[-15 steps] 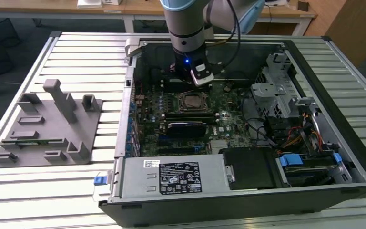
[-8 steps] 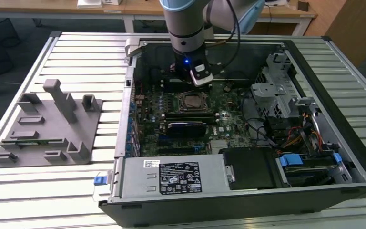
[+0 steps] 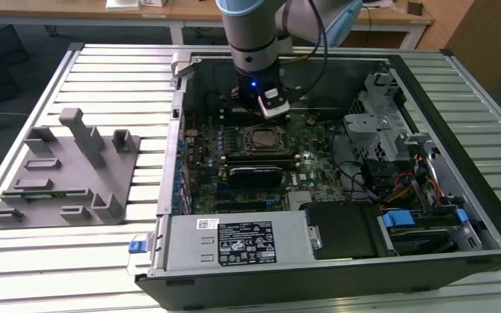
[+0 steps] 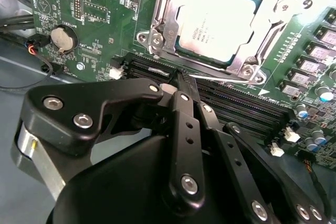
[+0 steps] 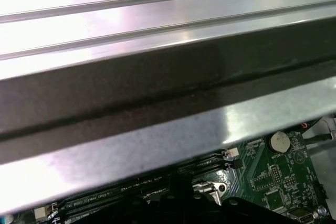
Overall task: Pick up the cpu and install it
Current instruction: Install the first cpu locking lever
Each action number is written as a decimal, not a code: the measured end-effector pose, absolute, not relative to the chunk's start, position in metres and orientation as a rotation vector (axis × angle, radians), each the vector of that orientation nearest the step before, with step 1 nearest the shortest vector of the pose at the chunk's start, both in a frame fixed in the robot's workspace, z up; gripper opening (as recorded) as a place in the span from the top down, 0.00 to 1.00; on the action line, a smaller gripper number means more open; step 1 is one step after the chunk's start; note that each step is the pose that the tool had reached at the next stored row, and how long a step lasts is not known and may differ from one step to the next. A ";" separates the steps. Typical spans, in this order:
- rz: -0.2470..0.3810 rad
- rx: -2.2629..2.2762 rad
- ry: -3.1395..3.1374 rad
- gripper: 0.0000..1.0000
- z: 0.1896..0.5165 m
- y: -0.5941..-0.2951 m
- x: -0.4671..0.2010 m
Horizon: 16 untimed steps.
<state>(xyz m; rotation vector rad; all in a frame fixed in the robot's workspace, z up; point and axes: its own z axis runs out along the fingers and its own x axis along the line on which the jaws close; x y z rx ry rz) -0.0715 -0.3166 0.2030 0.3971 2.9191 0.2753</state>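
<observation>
The cpu point(image 4: 218, 17) lies flat in its socket point(image 4: 163, 30) on the motherboard point(image 4: 89, 3), just beyond the gripper point(image 4: 181, 80) tips. The jaws are together and hold nothing. In the exterior view the gripper point(image 3: 271, 107) hangs just behind the socket point(image 3: 263, 138).

A ribbed metal table point(image 3: 102, 72) is filling most of the exterior view, catching pale light along its slats. Beyond its far edge, wooden desks point(image 3: 146, 14) are standing on white legs point(image 3: 175, 31) over a dark floor point(image 3: 24, 39). A wooden panel point(image 3: 485, 32) is rising at the exterior view's right.
</observation>
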 end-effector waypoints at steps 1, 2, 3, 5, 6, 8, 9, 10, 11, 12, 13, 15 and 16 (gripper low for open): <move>0.275 0.400 2.918 0.89 0.203 -0.317 -0.072; 0.275 0.402 2.917 0.89 0.203 -0.317 -0.072; 0.274 0.404 2.916 0.89 0.202 -0.317 -0.072; 0.272 0.408 2.913 0.89 0.202 -0.317 -0.072; 0.272 0.409 2.913 0.89 0.202 -0.316 -0.072; 0.272 0.413 2.912 0.89 0.201 -0.316 -0.072; 0.272 0.415 2.911 0.89 0.201 -0.316 -0.072; 0.271 0.416 2.911 0.89 0.201 -0.316 -0.072; 0.271 0.418 2.911 0.89 0.201 -0.315 -0.072; 0.271 0.420 2.910 0.89 0.201 -0.315 -0.072; 0.271 0.422 2.910 0.89 0.201 -0.314 -0.072; 0.270 0.424 2.909 0.89 0.201 -0.314 -0.072; 0.270 0.425 2.909 0.89 0.201 -0.314 -0.072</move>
